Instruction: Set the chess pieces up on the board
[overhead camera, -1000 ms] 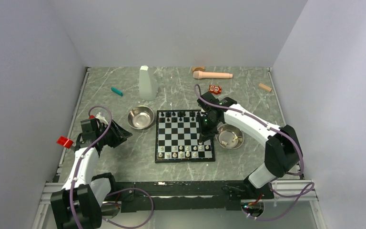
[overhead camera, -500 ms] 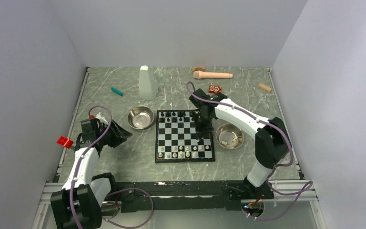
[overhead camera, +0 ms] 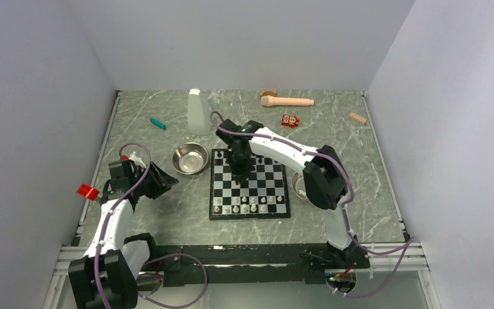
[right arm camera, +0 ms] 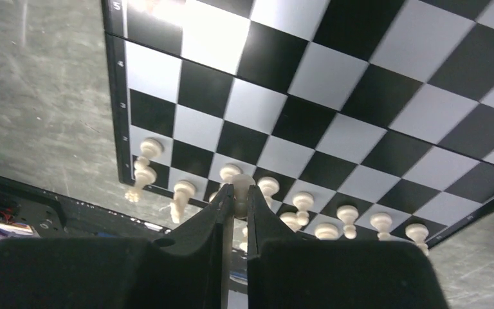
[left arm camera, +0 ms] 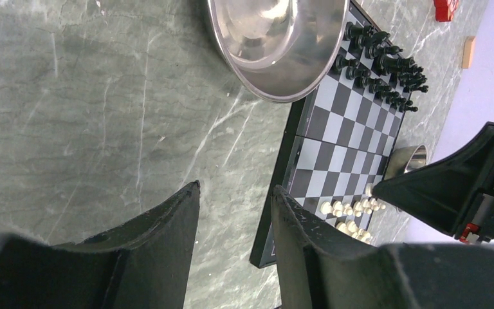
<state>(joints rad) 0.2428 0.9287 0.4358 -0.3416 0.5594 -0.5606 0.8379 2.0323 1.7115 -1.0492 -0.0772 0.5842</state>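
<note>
The board (overhead camera: 257,183) lies mid-table. Black chess pieces (overhead camera: 224,155) line its far rows and white ones (overhead camera: 247,205) its near rows. My right gripper (overhead camera: 241,172) hangs over the board's left-middle squares. In the right wrist view the right gripper (right arm camera: 235,201) is shut on a white pawn (right arm camera: 235,189), above the board (right arm camera: 360,84) and its rows of white pieces (right arm camera: 347,212). My left gripper (overhead camera: 164,182) rests left of the board. The left gripper (left arm camera: 235,193) is open and empty over bare table, with the board (left arm camera: 350,138) and black pieces (left arm camera: 379,64) beyond.
A steel bowl (overhead camera: 190,158) sits by the board's far-left corner; a second one (overhead camera: 297,185) at its right is mostly hidden by my right arm. Behind are a white bottle (overhead camera: 199,111), teal stick (overhead camera: 158,123), wooden pestle (overhead camera: 287,100), red block (overhead camera: 289,120) and wooden block (overhead camera: 357,118).
My right arm has swung left from the board's right edge near the right bowl to its left-middle squares, still shut. The left arm has not moved.
</note>
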